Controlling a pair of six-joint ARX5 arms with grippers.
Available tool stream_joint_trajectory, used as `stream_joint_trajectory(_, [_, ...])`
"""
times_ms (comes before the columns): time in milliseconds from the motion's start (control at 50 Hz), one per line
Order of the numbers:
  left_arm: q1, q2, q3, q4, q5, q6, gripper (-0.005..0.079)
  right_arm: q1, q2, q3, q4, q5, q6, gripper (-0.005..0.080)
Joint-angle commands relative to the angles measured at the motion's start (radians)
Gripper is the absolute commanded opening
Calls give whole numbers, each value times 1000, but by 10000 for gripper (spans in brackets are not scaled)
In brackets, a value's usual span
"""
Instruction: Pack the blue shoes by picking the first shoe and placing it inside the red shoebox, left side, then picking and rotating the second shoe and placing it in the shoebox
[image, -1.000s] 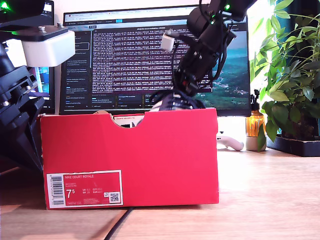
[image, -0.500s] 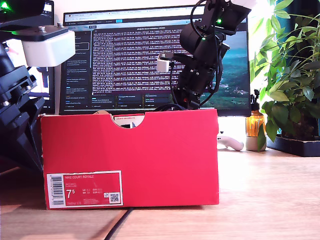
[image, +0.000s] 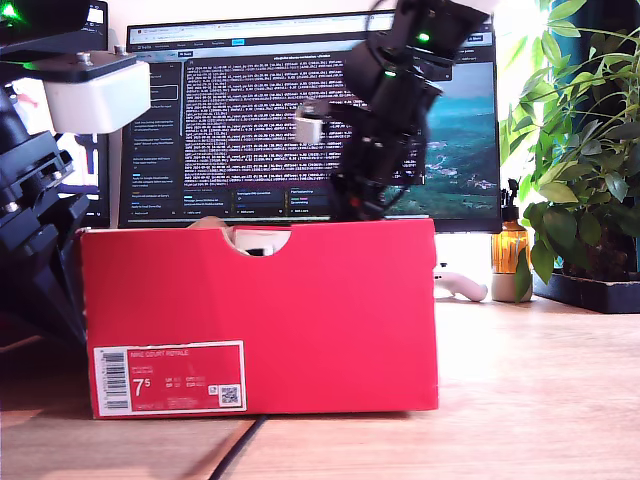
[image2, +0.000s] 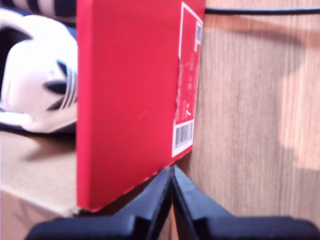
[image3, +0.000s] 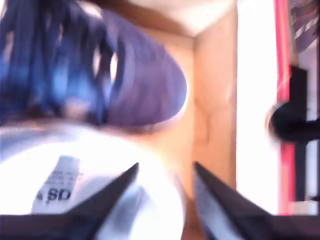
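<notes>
Shoebox (image: 300, 300): matt red card outside, bare brown card inside; glossy white paper label (image: 168, 377) on its front. Shoe (image3: 140, 85) in it: soft matt navy. Table (image: 520, 400) beside it: smooth pale wood grain.

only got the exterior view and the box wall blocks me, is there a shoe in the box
observer: yes, the second wrist view shows a navy shoe lying inside the box.
operator: is my second gripper holding it
observer: no, its jaws are open at the edge of the white shoe.
operator: and my first gripper, cant see its tips
observer: it is shut, outside the box, by the corner of the labelled wall.
operator: anything else from that side
observer: the first wrist view shows a white shoe heel with a navy logo inside the box.
</notes>
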Motion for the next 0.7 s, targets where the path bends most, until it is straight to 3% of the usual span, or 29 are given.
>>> stream_joint_trajectory(0, [-3, 10, 13, 6, 9, -4, -19, 24, 23, 19, 6, 27, 3, 382])
stream_joint_trajectory(300, [-3, 10, 13, 8, 10, -4, -19, 77, -24, 37, -5, 304, 76, 379])
stream_joint_trajectory(520, [-3, 10, 13, 9, 32, -5, -19, 95, -110, 126, -129, 329, 330, 361])
stream_joint_trajectory(680, [-3, 10, 13, -8, 31, -10, -19, 97, -169, 183, -286, 328, 549, 140])
